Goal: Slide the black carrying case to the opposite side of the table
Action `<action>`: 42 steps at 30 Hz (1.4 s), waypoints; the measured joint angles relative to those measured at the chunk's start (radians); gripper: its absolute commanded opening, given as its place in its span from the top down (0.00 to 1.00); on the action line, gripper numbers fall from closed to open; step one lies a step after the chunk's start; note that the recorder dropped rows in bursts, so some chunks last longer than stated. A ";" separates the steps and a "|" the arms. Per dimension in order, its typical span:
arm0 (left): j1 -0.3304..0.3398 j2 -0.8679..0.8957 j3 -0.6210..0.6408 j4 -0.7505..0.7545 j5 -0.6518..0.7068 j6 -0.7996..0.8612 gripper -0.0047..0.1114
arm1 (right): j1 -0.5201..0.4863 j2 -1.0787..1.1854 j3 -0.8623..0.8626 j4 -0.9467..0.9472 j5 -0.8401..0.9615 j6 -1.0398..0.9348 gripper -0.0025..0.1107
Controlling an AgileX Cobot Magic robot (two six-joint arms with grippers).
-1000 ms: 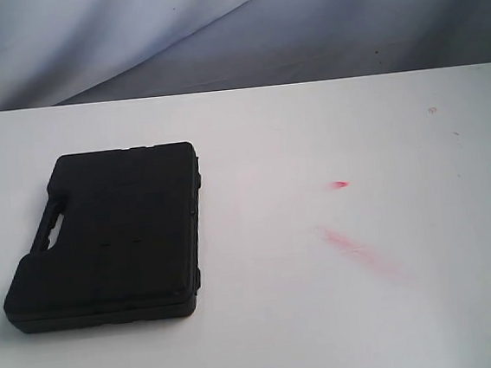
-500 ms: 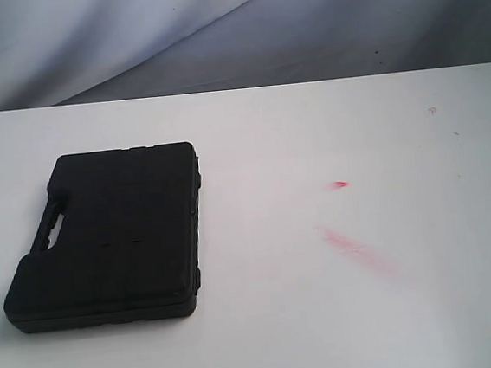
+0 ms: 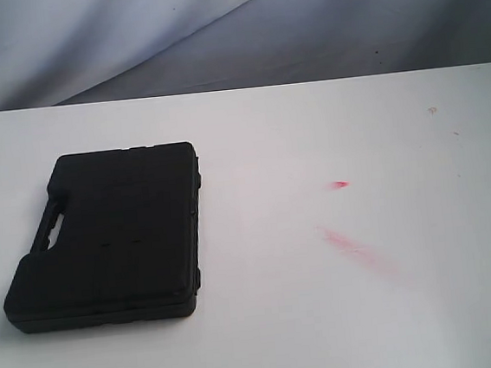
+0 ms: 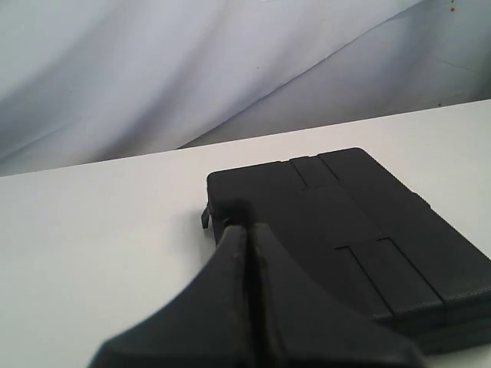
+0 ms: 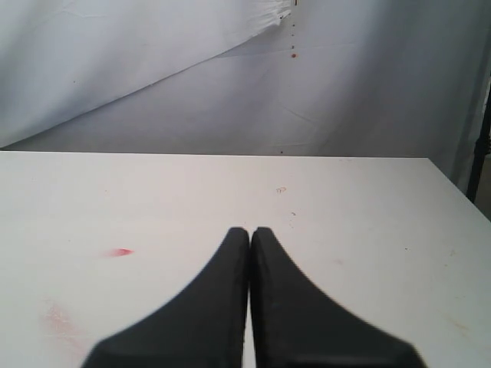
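The black carrying case point(image 3: 111, 236) lies flat on the left part of the white table point(image 3: 328, 315), its handle cutout toward the left edge. No arm shows in the exterior view. In the left wrist view the case point(image 4: 360, 222) fills the ground just past my left gripper point(image 4: 247, 227), which is shut with its two fingers pressed together and nothing between them; its tips sit near one corner of the case. Over bare table hangs my right gripper point(image 5: 250, 230), shut and empty, and no case shows in its view.
Red smears point(image 3: 356, 247) and a small red spot point(image 3: 339, 184) mark the table right of the case. A few dark specks point(image 3: 432, 110) dot the far right. A grey cloth backdrop point(image 3: 231, 29) hangs behind the table's far edge.
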 measured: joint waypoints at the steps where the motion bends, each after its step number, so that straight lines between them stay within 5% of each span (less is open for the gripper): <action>1: 0.000 0.000 0.000 0.000 0.000 0.000 0.96 | 0.000 0.000 0.000 0.000 0.000 0.000 0.98; 42: 0.000 0.000 0.000 0.010 0.031 -0.130 0.96 | 0.000 0.000 0.000 0.000 0.000 0.000 0.98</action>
